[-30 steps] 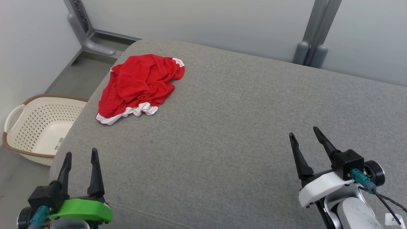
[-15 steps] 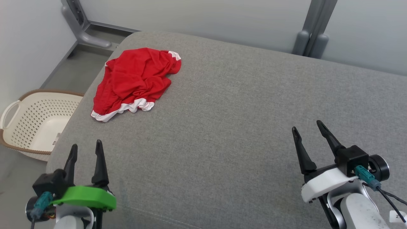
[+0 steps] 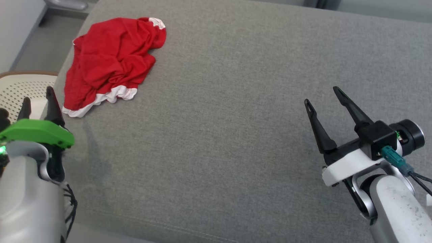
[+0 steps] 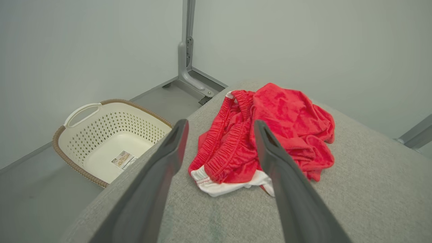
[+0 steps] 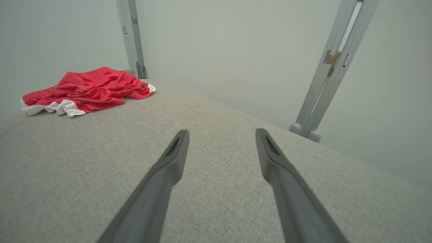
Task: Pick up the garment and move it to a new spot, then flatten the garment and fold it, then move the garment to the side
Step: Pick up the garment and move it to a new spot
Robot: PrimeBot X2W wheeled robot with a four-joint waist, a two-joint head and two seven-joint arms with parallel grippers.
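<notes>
Left gripper (image 3: 37, 96) is held spread, empty, at the left edge of the grey cushion (image 3: 219, 135), near the red garment (image 3: 108, 64); right gripper (image 3: 320, 95), likewise spread, toward its right side.

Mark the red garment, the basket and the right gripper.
red garment (image 3: 108, 64), head view, middle of the crumpled cloth.
basket (image 4: 101, 138), left wrist view, perforated inner wall.
right gripper (image 3: 320, 94), head view, midway between its open jaws.

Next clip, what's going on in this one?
A two-armed robot faces a grey cushion with a crumpled red garment at its far left corner. Both grippers are open and empty. The left gripper points at the garment, short of it; the right gripper hovers far off to the right. Nothing is picked up yet.
</notes>
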